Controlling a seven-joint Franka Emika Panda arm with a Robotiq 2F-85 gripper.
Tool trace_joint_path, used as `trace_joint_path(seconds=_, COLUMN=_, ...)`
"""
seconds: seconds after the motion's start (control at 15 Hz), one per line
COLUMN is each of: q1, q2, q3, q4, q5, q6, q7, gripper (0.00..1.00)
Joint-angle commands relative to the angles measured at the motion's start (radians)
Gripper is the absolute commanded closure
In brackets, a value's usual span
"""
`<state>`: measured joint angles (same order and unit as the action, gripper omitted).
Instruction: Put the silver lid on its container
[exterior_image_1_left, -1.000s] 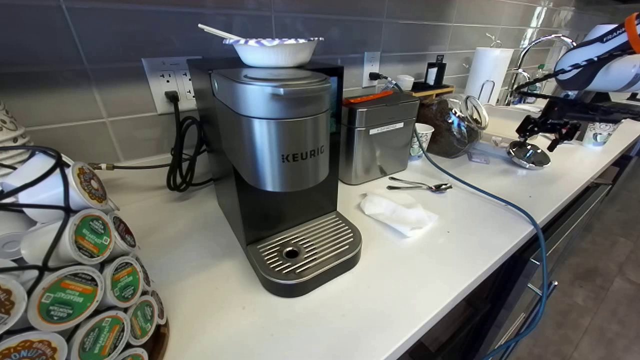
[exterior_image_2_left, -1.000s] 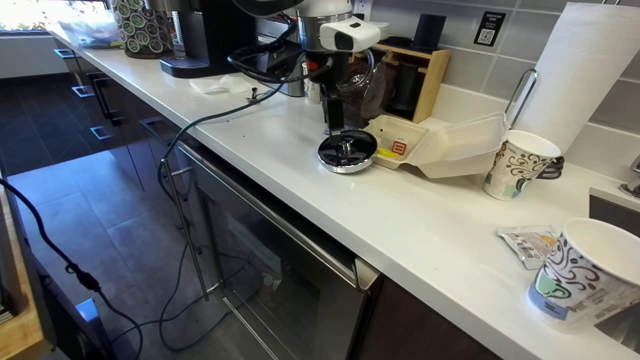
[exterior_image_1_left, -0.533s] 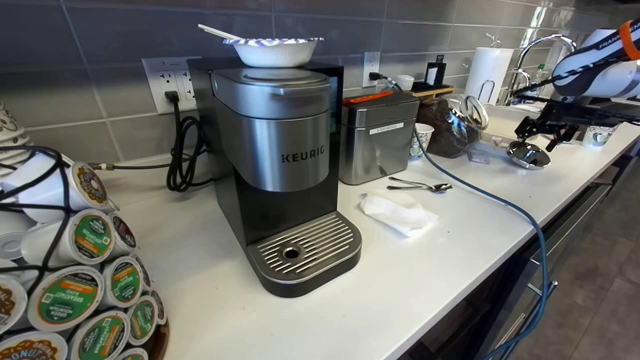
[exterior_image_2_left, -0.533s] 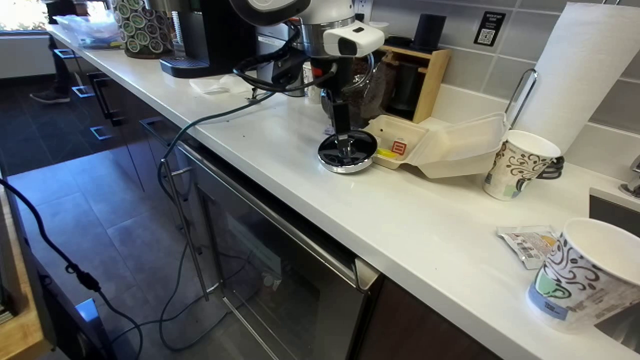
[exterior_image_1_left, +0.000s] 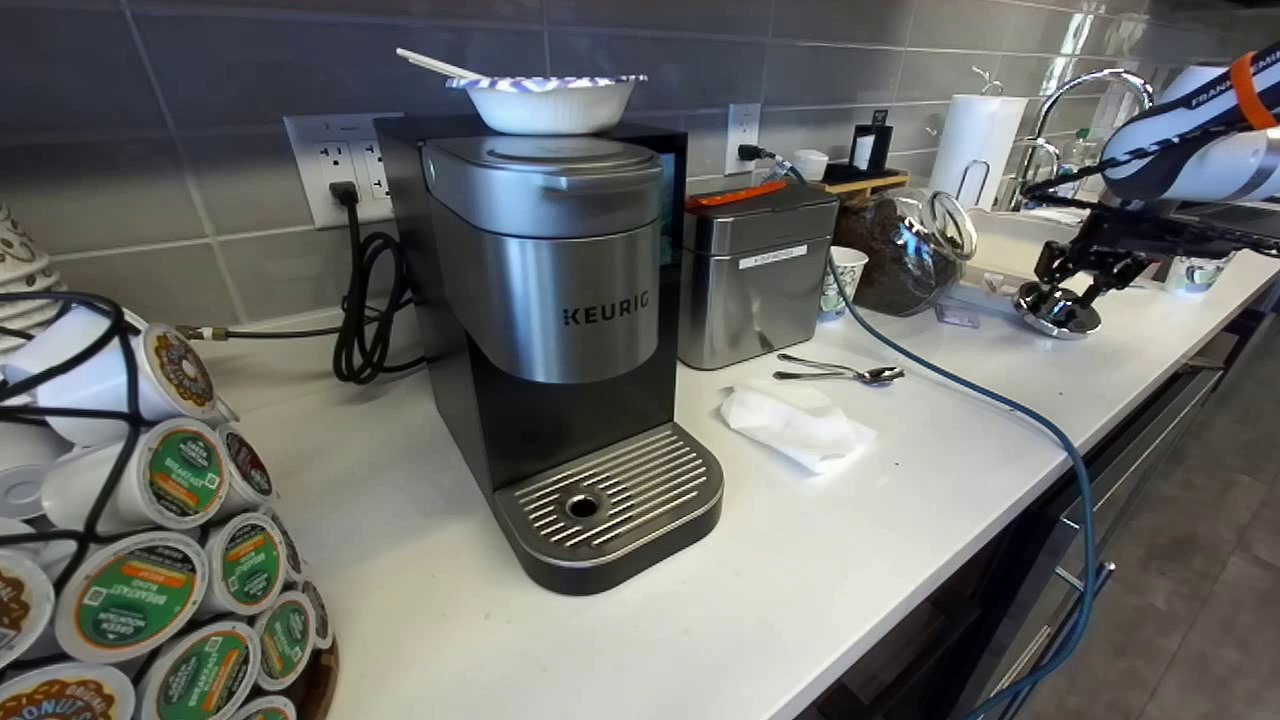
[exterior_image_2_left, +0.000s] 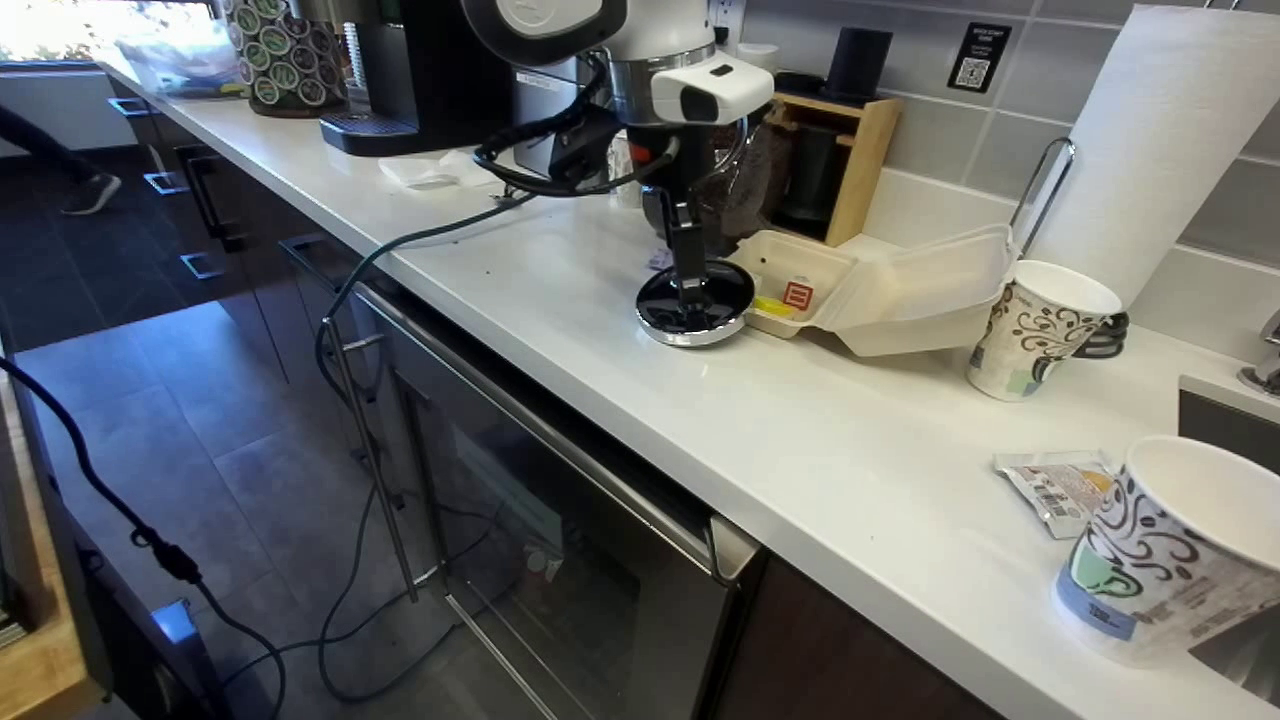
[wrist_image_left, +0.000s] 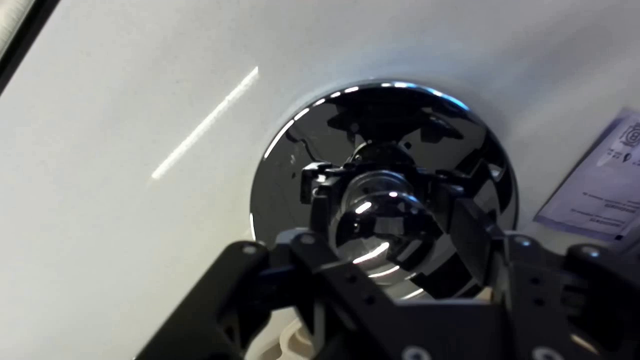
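Narrowly spread, the tool (wrist_image_left: 384, 200) straddles the domed knob (wrist_image_left: 387, 237) of the glossy silver lid (exterior_image_2_left: 668, 308). Whether it grips, I cannot tell.

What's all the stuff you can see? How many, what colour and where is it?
Silver lid: one, silver, on counter
Coffee machine: one, grey and black, on counter
Bowl: one, white, atop coffee machine
Coffee pods: many, white with coloured tops, beside coffee machine
Metal bin: one, silver, beside coffee machine
Spoons: probably two, silver, near metal bin
Napkin: one, white, near spoons
Jar: one, clear with dark contents, past metal bin
Paper cups: at least three, patterned white, on counter
Food box: one, cream, open near lid
Packets: at least two, purple and silvery, on counter
Paper towel roll: one, white, near food box
Cable: one, blue, over counter's edge
Robot arm: one, white and black, above counter
Gripper: one, black, around lid's knob
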<state>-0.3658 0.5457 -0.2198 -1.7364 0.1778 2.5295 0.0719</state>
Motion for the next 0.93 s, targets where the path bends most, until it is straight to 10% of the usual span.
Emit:
trace_joint_path(seconds=0.0, q1=-0.005, q2=0.023, q3=0.001, q4=0.020, q5=0.008, q6=0.024, q7=0.015, gripper=0.65)
trace_joint_path(seconds=0.13, q1=-0.006, q2=0.022, q3=0.002, q4=0.021, q5=0.009, q6=0.031, q7=0.013, gripper=0.79)
trace_joint_path(seconds=0.87, q1=-0.058, q2=-0.195, q3=0.021, q4=-0.151, q5=0.030, q6=0.061, q7=-0.172, gripper=0.79)
